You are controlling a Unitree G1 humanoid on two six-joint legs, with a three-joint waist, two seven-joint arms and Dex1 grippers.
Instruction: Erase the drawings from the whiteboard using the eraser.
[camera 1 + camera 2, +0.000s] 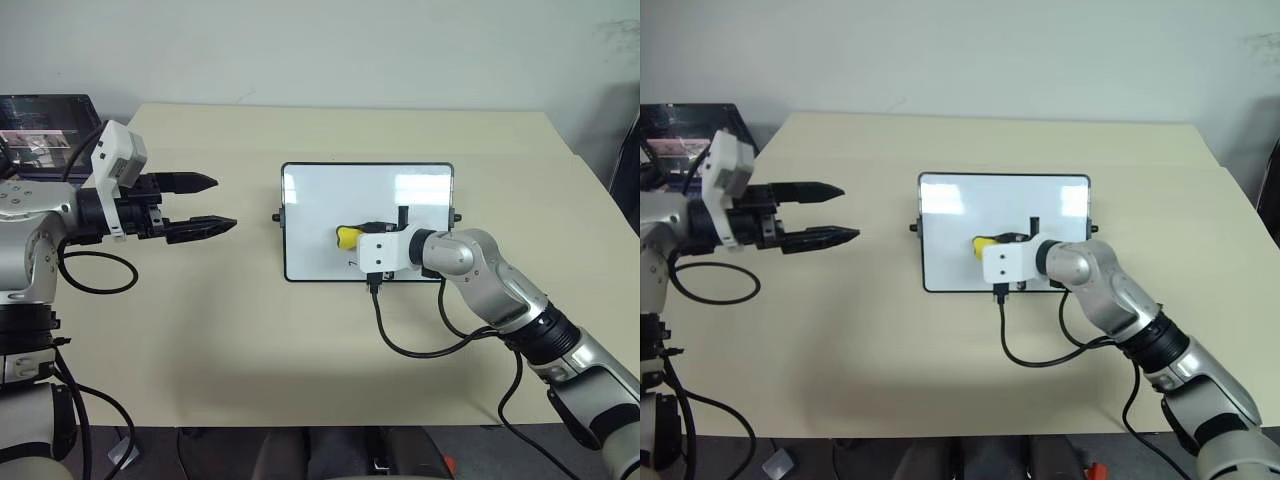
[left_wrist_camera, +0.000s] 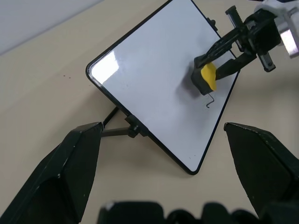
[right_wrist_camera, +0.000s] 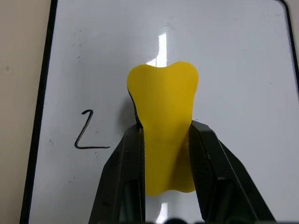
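While your right gripper (image 3: pixel 164 140) is clamped on the yellow eraser (image 3: pixel 163 126), it holds that block against the whiteboard (image 1: pixel 330 190), with one black finger (image 3: pixel 125 172) on each long side of it. From the head camera the eraser (image 1: pixel 346 237) sits just below the middle of the board, and the board lies at the centre of the beige table (image 1: pixel 200 330), its short ends at three and nine o'clock.

You can see one drawing on the white surface: a thin black "2" (image 3: pixel 88 135), close beside the eraser and near the board's black frame, clear of the yellow block. From the head camera that mark (image 1: pixel 351 263) shows at about six o'clock from the eraser.

Your left gripper (image 1: pixel 205 205) hangs over bare table at nine o'clock from the board, well apart from it, its two fingers spread wide with nothing between them.
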